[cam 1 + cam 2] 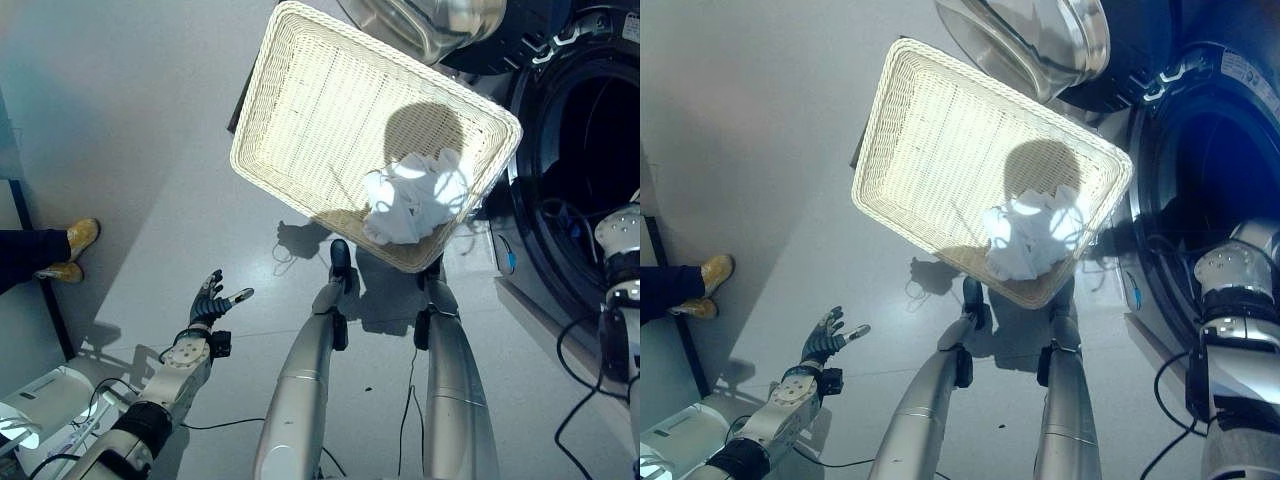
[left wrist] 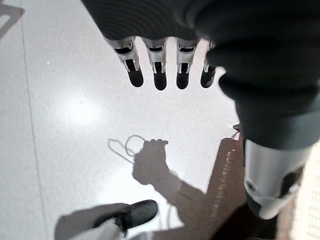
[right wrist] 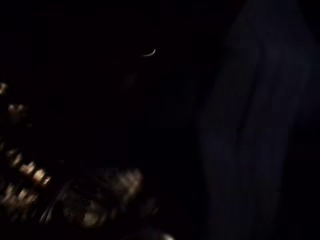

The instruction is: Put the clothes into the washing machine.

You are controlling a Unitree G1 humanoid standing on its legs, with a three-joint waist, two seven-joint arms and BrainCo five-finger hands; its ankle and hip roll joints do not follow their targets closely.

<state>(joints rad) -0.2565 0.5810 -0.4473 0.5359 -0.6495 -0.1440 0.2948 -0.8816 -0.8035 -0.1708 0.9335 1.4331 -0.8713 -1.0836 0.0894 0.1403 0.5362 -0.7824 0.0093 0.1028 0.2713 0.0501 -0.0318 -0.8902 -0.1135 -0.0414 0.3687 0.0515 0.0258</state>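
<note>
Basket (image 1: 300, 110): a pale wicker tray, tilted, raised above the floor (image 1: 130, 150) just left of the washer.
Clothes (image 1: 415, 195): a crumpled white bundle in the basket's corner nearest the washer, lying against the wicker rim; not in the drum.
Washer (image 1: 590, 180): dark front at the right, its round opening facing the basket, the drum inside black.
Door (image 1: 1040, 35): glass and metal, swung open above the basket's far corner, beside the opening.
Left hand (image 1: 212, 298): low at the left over bare floor, well apart from the basket, fingers (image 2: 160, 75) straight and spread, holding nothing.
Right hand: the arm reaches to the washer's opening at the right edge; the wrist view is dark, so I cannot tell its state.
Person: a dark trouser leg and tan shoes (image 1: 75, 250) at the far left, well clear of the basket.
Between clothes and drum: the basket's raised rim.
</note>
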